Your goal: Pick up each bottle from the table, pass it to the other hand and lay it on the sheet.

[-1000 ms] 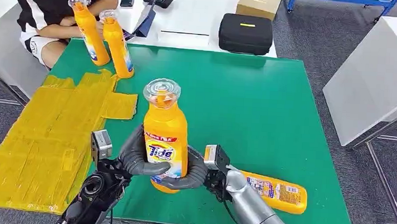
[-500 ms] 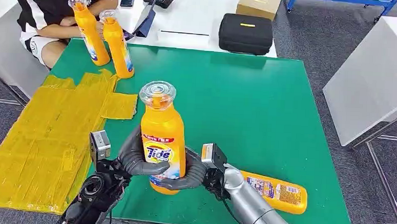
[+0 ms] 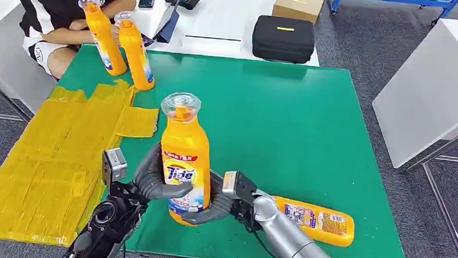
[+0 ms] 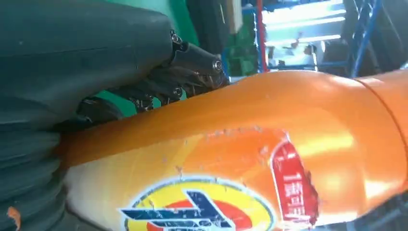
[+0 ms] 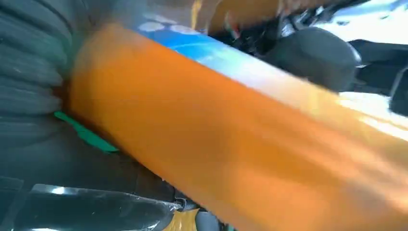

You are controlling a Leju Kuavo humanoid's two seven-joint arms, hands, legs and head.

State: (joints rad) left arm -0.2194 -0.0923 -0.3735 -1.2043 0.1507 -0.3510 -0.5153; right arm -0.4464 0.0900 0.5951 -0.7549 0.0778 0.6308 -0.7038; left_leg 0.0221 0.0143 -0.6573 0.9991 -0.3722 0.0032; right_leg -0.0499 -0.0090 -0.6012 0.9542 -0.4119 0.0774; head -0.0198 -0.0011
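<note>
Robot's L hand (image 3: 156,181) has fingers wrapped round, and R hand (image 3: 214,199) is letting go of, 1 upright orange bottle (image 3: 185,156) above the green desk (image 3: 286,120), likely mid-handover toward the yellow sheet (image 3: 53,155).

The head view looks down over the green table (image 3: 286,120); both wrist views press close against the orange bottle (image 3: 185,156).

- Held bottle (image 3: 185,156): upright, between left hand (image 3: 156,181) and right hand (image 3: 216,200).
- Lying bottle (image 3: 313,220): right of it, on table (image 3: 286,120).
- 2 standing bottles (image 3: 120,43): far-left corner, behind sheet (image 3: 53,155).
</note>
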